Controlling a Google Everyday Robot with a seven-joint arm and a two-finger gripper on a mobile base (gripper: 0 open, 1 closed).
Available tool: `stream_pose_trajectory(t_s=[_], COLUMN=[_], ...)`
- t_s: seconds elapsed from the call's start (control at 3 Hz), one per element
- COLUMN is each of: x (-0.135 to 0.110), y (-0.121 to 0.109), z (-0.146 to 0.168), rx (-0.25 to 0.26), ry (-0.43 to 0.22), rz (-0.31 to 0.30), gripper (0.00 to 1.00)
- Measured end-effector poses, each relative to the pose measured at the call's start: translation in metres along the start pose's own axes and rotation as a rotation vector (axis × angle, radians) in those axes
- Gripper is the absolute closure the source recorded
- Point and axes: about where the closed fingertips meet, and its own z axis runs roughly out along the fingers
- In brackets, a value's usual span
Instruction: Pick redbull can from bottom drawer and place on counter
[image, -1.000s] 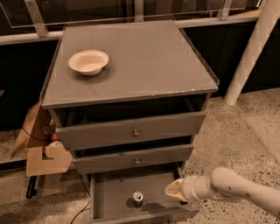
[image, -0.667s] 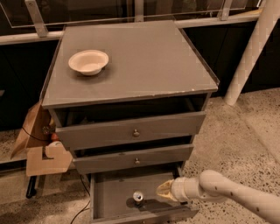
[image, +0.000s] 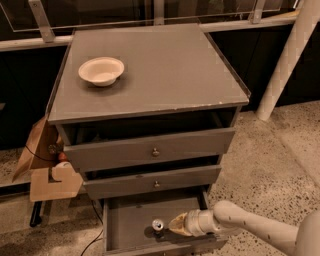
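The bottom drawer is pulled out. The redbull can stands upright on its floor, right of centre. The gripper is inside the drawer just beside the can, on its right; its jaws are opening; contact cannot be told. The counter carries one item, a cream bowl, at its left rear.

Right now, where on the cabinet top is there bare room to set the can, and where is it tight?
The matte grey counter is bare from the cream bowl near its left edge across to the right edge, and along the whole front. Tight: the grey bottom drawer, where the end effector sits close beside the slim silver-topped redbull can.
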Motion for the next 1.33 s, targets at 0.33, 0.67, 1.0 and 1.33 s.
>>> stream_pose_trajectory(t_s=[0.33, 0.67, 1.0, 1.33], x=[0.004, 0.008, 0.012, 0.015], y=[-0.002, -0.005, -0.008, -0.01], z=[0.008, 0.019, 0.031, 0.041], rx=[-0.007, -0.015, -0.027, -0.037], ry=[0.001, 0.002, -0.001, -0.005], rz=[0.001, -0.002, -0.003, -0.005], gripper=[0.76, 0.52, 0.31, 0.25])
